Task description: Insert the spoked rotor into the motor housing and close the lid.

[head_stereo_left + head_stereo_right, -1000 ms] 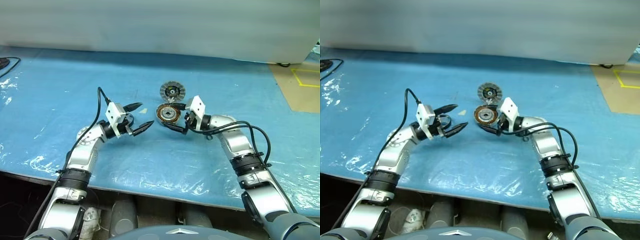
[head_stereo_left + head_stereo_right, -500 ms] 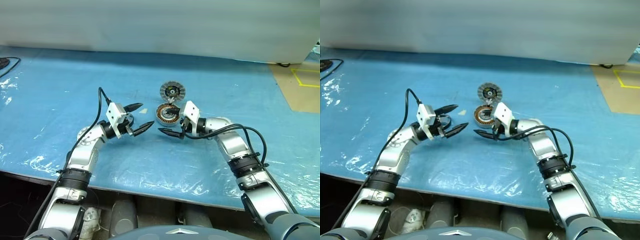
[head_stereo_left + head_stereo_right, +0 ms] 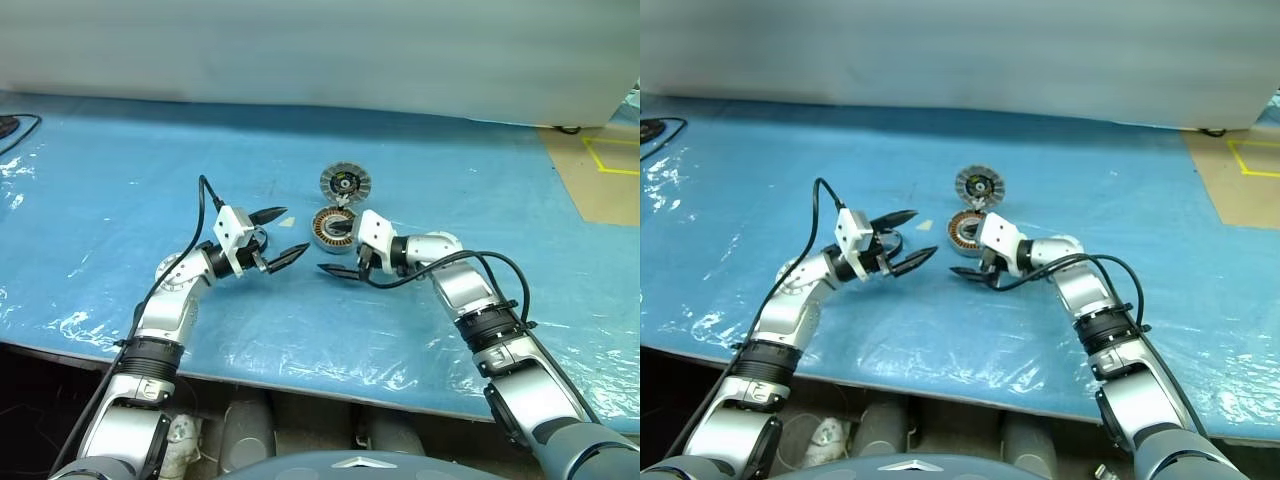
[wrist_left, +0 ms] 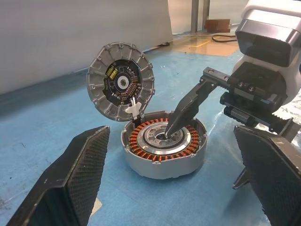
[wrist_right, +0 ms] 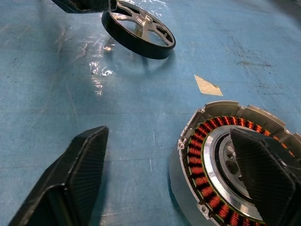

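Left eye view: on the blue sheet [image 3: 450, 160] the housing [image 3: 328, 226] lies near the middle, copper windings showing, with the lid [image 3: 345, 183] just behind it, tipped up and open. The left gripper [image 3: 277, 236] hovers left of the housing, its fingers spread wide and holding nothing. The right gripper [image 3: 338, 249] reaches in from the right, also spread wide and empty; one finger lies over the housing, the other low on the near side of it.

Right eye view: the same layout; the rotor [image 3: 887, 241] is partly hidden behind the left gripper.

Left wrist view: the housing sits flat and the lid stands tilted, joined to the housing's far rim by a small white piece [image 4: 134, 106]. One right finger [image 4: 188, 106] dips into the housing's hollow centre.

Right wrist view: the rotor lies on the sheet, well apart from the housing, black rim around silver spokes, one edge under a black fingertip [image 5: 87, 4]. A small pale scrap [image 5: 207, 85] lies between rotor and housing
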Robot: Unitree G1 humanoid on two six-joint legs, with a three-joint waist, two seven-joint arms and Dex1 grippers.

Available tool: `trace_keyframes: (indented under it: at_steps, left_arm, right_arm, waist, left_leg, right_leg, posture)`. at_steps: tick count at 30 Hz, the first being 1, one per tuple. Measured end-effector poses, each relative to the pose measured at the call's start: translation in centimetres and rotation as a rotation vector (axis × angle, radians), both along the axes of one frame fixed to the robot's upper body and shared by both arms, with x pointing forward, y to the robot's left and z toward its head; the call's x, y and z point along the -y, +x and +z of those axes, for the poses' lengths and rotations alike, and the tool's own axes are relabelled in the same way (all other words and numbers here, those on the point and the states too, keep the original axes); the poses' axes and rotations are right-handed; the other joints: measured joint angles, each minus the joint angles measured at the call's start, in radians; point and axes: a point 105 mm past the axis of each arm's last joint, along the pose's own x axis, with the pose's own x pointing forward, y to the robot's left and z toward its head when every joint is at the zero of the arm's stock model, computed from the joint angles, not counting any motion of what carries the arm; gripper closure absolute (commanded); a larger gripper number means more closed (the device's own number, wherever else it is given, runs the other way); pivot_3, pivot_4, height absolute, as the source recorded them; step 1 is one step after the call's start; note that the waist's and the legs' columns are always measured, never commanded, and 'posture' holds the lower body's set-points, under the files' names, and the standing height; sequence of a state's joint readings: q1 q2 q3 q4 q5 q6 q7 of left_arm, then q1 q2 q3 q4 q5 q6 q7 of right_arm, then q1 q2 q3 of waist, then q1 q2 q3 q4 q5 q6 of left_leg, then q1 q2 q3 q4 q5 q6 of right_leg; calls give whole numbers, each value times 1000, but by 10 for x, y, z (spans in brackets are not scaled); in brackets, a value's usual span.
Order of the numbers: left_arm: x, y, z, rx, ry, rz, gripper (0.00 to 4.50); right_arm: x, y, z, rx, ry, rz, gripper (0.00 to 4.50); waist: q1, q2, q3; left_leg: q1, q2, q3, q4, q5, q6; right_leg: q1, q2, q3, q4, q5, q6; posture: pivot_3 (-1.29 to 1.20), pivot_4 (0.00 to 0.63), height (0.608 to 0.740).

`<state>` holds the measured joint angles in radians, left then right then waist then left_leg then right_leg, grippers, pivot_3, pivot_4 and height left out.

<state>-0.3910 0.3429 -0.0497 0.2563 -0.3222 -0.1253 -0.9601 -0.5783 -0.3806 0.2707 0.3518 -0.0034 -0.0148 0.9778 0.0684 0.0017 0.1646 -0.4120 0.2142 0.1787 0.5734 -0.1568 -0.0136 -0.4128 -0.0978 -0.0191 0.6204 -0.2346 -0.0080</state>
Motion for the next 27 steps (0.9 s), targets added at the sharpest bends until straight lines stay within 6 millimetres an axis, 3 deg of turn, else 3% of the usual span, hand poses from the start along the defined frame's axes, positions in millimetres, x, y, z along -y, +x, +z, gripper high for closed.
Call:
trace_keyframes:
  at_steps: [9,27]
  left_arm:
    - [0,0,-1,-3,10,1,0]
    - [0,0,-3,-10,14,1,0]
  right_arm:
    - [2,2,-2,16,-16,-10,4098]
    - [0,4,-5,55,-52,8,4098]
  waist:
    - [0,0,0]
    - [0,0,0]
  left_leg:
    - [0,0,0,0,0,0]
    - [0,0,0,0,0,0]
  right_leg:
    - [0,0,0,0,0,0]
    - [0,0,0,0,0,0]
  posture:
    - [0,150,740]
    - [0,150,740]
